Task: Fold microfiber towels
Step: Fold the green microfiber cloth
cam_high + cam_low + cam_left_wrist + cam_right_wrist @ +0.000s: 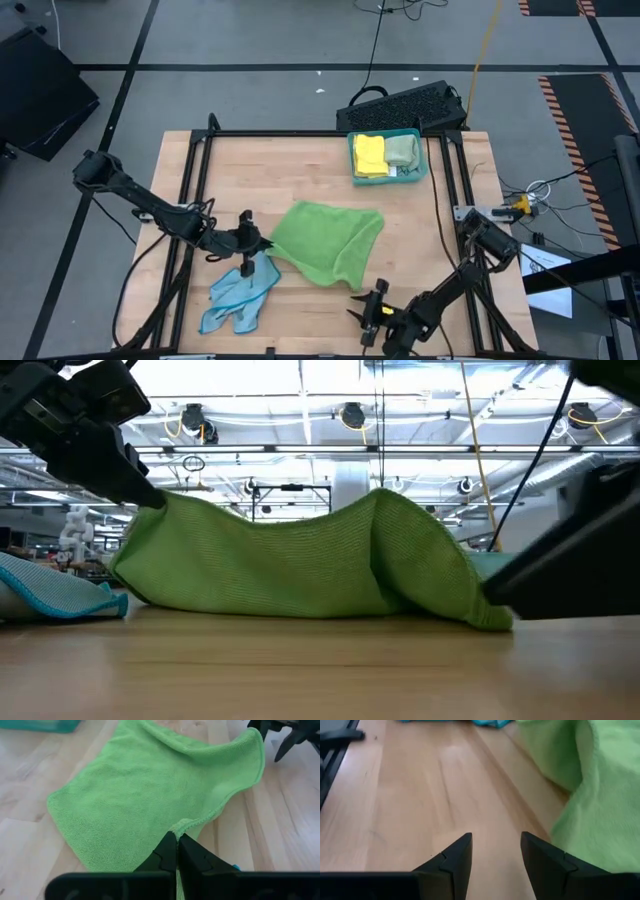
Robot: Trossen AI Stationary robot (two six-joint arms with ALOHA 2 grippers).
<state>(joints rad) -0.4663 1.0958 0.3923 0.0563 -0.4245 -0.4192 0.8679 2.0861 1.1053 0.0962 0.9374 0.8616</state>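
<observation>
**Bright green towel pinched at one corner**

On the wooden table we see the bright green towel lying rumpled near the middle, its largest spread toward the far side. Beside its near-left corner lies the light blue towel, crumpled. At the far edge the teal tray holds a folded yellow towel and a pale green towel side by side. We find the left gripper clenched on the bright green towel's edge at its left corner. The right gripper hovers near the table's front edge, jaws parted and empty, just beside the green cloth.
</observation>
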